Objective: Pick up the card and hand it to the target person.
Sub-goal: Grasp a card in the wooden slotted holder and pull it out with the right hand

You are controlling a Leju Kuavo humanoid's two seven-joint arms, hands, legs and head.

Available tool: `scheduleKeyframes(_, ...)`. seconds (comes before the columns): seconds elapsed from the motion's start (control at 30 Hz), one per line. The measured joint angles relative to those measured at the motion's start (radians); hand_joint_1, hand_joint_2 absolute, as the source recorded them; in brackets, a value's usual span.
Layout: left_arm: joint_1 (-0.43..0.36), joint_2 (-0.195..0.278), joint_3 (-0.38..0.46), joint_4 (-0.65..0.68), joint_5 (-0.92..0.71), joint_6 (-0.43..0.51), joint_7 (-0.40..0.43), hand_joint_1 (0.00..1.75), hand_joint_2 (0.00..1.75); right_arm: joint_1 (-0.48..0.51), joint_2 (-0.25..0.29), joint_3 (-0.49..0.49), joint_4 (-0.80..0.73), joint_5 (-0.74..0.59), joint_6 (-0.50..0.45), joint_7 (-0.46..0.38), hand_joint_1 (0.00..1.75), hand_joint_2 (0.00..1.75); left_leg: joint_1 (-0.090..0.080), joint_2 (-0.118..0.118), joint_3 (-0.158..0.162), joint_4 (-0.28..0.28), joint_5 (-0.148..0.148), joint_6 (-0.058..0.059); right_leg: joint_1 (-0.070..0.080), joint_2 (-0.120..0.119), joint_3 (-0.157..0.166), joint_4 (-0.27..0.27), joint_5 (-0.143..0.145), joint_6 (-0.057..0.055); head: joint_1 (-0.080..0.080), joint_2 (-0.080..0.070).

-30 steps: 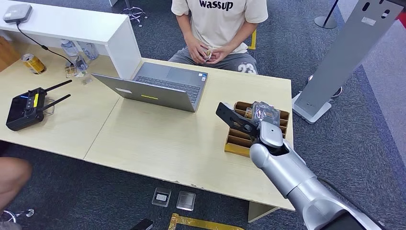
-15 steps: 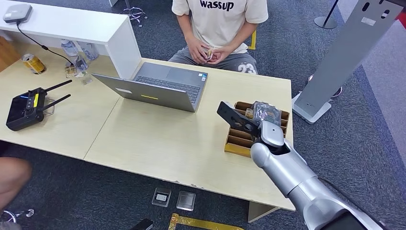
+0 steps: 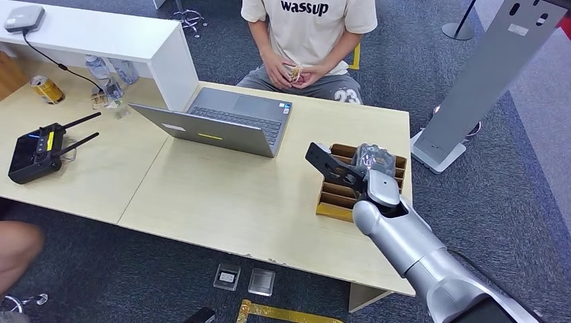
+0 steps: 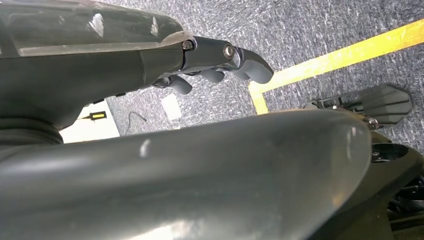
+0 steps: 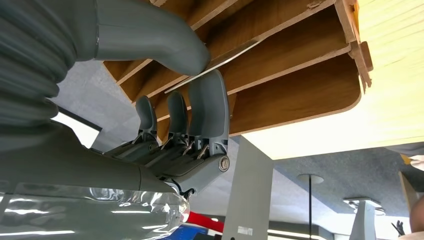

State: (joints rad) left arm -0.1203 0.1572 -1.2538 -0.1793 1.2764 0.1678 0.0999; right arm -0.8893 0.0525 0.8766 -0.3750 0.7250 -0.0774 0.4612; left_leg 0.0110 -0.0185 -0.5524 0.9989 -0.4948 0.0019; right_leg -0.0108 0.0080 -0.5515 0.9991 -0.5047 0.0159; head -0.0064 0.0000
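My right hand reaches into the wooden slotted tray on the desk, thumb and fingers pinching a thin card standing in a slot. I judge this the pickup step; next I must lift it out toward the seated person.

This looks like an office or reception area used for testing. A light wooden desk carries an open grey laptop, a black handheld controller with antennas and a drink can (beside some clear bottles). A white counter stands at its far corner, grey carpet covers the floor, and a grey kiosk stand rises nearby. A seated person faces the desk.
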Motion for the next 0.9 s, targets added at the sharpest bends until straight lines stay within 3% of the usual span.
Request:
scheduleKeyframes(0.3,0.0,0.0,0.0,0.0,0.0,0.0,0.0,0.0,0.0,0.0,-0.004,0.0,0.0,-0.01,-0.004,-0.001,1.28,1.75,0.0,0.0,0.0,0.0,0.0,0.0,0.0,0.0,0.0,0.0,0.0,0.0,0.0,0.0)
scheduleKeyframes(0.4,0.0,0.0,0.0,0.0,0.0,0.0,-0.001,0.0,0.0,0.0,-0.005,0.0,0.0,-0.01,-0.006,-0.001,1.39,1.75,0.0,0.0,0.0,0.0,0.0,0.0,0.0,0.0,0.0,0.0,0.0,0.0,0.0,0.0)
scheduleKeyframes(0.53,0.0,0.0,0.0,0.0,0.0,0.0,-0.001,0.0,0.0,-0.001,-0.005,0.0,0.0,-0.012,-0.01,-0.001,1.75,1.75,0.0,0.0,0.0,0.0,0.0,0.0,0.0,0.0,0.0,0.0,0.0,0.0,0.0,0.0)
scheduleKeyframes(0.63,0.0,0.0,0.0,0.0,0.0,0.0,-0.001,0.0,0.0,-0.001,-0.006,0.0,0.0,-0.013,-0.012,-0.001,1.75,1.75,0.0,0.0,0.0,0.0,0.0,0.0,0.0,0.0,0.0,0.0,0.0,0.0,0.0,0.0)
scheduleKeyframes(0.77,0.0,0.0,0.0,0.0,0.0,-0.003,-0.003,0.0,1.75,-0.002,-0.007,0.0,0.0,-0.015,-0.013,-0.002,1.75,1.75,0.0,0.0,0.0,0.0,0.0,0.0,0.0,0.0,0.0,0.0,0.0,0.0,0.0,0.0)
scheduleKeyframes(0.9,0.0,0.0,0.0,0.0,-0.002,-0.017,-0.011,0.0,1.75,-0.002,-0.008,0.0,0.0,-0.016,-0.014,-0.002,1.75,1.75,0.0,0.0,0.0,0.0,0.0,0.0,0.0,0.0,0.0,0.0,0.0,0.0,0.0,0.0)
